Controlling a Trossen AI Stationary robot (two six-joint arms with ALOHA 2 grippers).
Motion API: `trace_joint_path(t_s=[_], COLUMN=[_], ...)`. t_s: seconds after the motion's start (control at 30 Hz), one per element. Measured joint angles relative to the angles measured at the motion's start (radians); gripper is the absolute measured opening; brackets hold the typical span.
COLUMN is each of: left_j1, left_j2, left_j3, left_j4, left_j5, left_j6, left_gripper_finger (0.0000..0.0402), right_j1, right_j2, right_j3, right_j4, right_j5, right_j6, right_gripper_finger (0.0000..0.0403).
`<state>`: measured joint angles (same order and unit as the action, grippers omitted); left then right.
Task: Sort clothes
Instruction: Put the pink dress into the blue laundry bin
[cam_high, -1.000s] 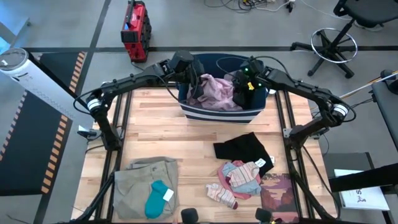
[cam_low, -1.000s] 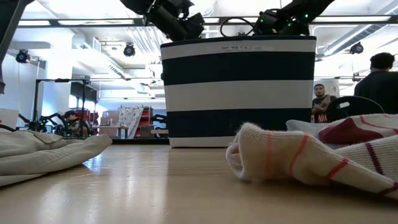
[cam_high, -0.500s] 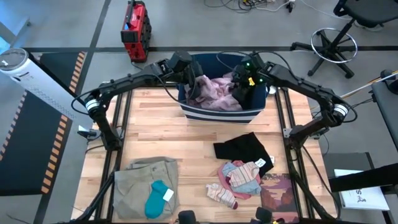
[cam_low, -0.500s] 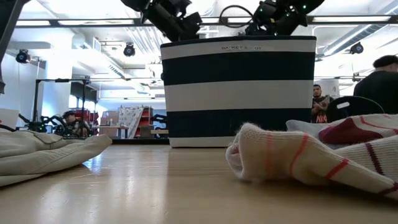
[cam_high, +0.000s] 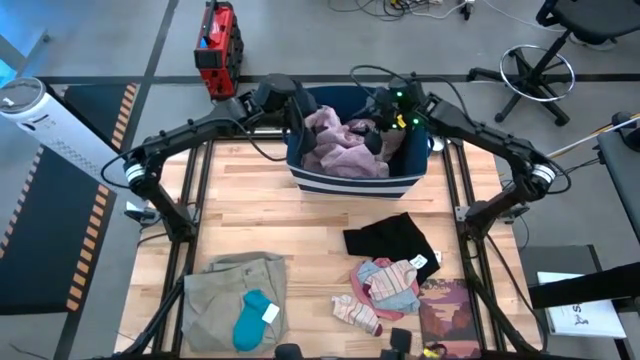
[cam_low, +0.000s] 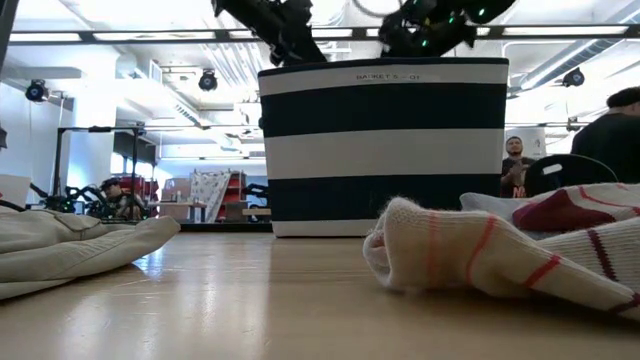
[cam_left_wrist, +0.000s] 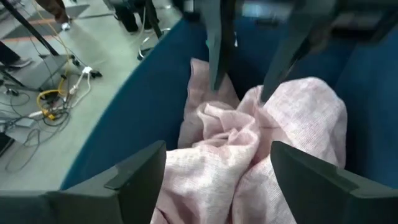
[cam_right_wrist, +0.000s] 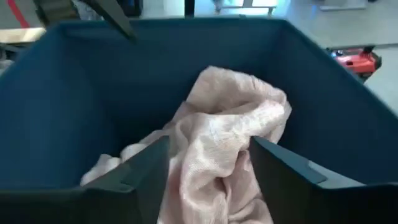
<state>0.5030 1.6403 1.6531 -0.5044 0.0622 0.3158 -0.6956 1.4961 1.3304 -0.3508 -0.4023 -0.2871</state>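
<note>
The large pale pink garment (cam_high: 340, 140) lies bunched inside the navy striped bin (cam_high: 357, 178) at the table's far edge. My left gripper (cam_high: 304, 122) hangs open over the bin's left half, with the pink cloth (cam_left_wrist: 242, 155) below its spread fingers. My right gripper (cam_high: 377, 133) hangs open over the bin's right half, above the same heap (cam_right_wrist: 224, 130). On the near half of the table lie khaki trousers (cam_high: 225, 290) with a teal piece (cam_high: 255, 318) on top, a black piece (cam_high: 390, 238), a small multicoloured heap (cam_high: 392, 282) and a pinkish sock (cam_high: 357, 313).
A dark red patterned garment (cam_high: 450, 310) lies at the near right corner. The bin's tall walls (cam_low: 383, 145) stand around both grippers. Bare wood (cam_high: 270, 215) lies between the bin and the clothes. People and an office chair (cam_high: 535, 60) are beyond the table.
Both grippers have opened and let go of the pink garment, which has settled in a heap inside the bin. Both have risen a little toward the bin's rim.
</note>
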Motion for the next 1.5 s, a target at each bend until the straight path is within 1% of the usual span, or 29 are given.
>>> trace_joint_path(t_s=[0.07,0.17,0.23,0.27,0.43,0.5,0.6,0.77,0.87,0.93,1.13,1.3,1.4,1.5], left_j1=[0.000,0.000,0.000,0.000,0.000,0.000,0.000,0.001,0.001,0.001,0.001,0.001,0.001,0.001], left_j2=[-0.014,-0.043,-0.061,-0.070,-0.112,-0.128,-0.141,-0.156,-0.160,-0.163,-0.176,-0.192,-0.207,-0.238], left_j3=[0.000,0.000,0.001,0.001,0.001,0.001,0.001,0.001,0.001,0.001,0.001,-0.005,-0.031,-0.097], left_j4=[-0.001,-0.021,-0.026,-0.034,-0.049,-0.061,-0.091,-0.129,-0.142,-0.140,-0.128,-0.117,-0.094,-0.042], left_j5=[0.000,0.000,0.001,0.005,0.008,0.008,0.008,0.008,0.008,0.008,0.009,0.025,0.066,0.095], left_j6=[-0.005,-0.006,-0.007,-0.006,-0.002,-0.002,-0.001,0.000,0.001,0.006,0.011,0.003,-0.010,-0.014], left_gripper_finger=[0.0260,0.0234,0.0215,0.0204,0.0144,0.0121,0.0090,0.0056,0.0040,0.0031,0.0004,0.0002,0.0000,0.0000], right_j1=[0.000,0.000,0.003,0.005,0.011,0.011,0.011,0.010,0.011,0.015,0.017,0.028,0.040,0.053], right_j2=[0.043,0.119,0.173,0.197,0.287,0.311,0.336,0.370,0.367,0.356,0.268,0.173,0.119,0.073], right_j3=[-0.001,-0.002,-0.002,-0.003,-0.004,-0.003,-0.003,-0.004,-0.004,-0.004,0.005,-0.005,-0.033,-0.088], right_j4=[0.017,0.017,0.000,-0.010,-0.011,-0.013,-0.011,-0.011,-0.011,-0.011,-0.003,0.006,0.073,0.164], right_j5=[-0.010,-0.049,-0.051,-0.051,-0.051,-0.048,-0.043,-0.039,-0.001,0.018,0.022,0.022,0.026,0.025], right_j6=[0.000,0.001,-0.003,-0.016,-0.021,-0.028,-0.035,-0.038,-0.039,-0.039,-0.039,-0.055,-0.058,-0.047], right_gripper_finger=[0.0145,0.0072,0.0025,0.0013,0.0010,0.0003,0.0002,0.0001,0.0000,0.0000,0.0000,0.0000,0.0000,0.0000])
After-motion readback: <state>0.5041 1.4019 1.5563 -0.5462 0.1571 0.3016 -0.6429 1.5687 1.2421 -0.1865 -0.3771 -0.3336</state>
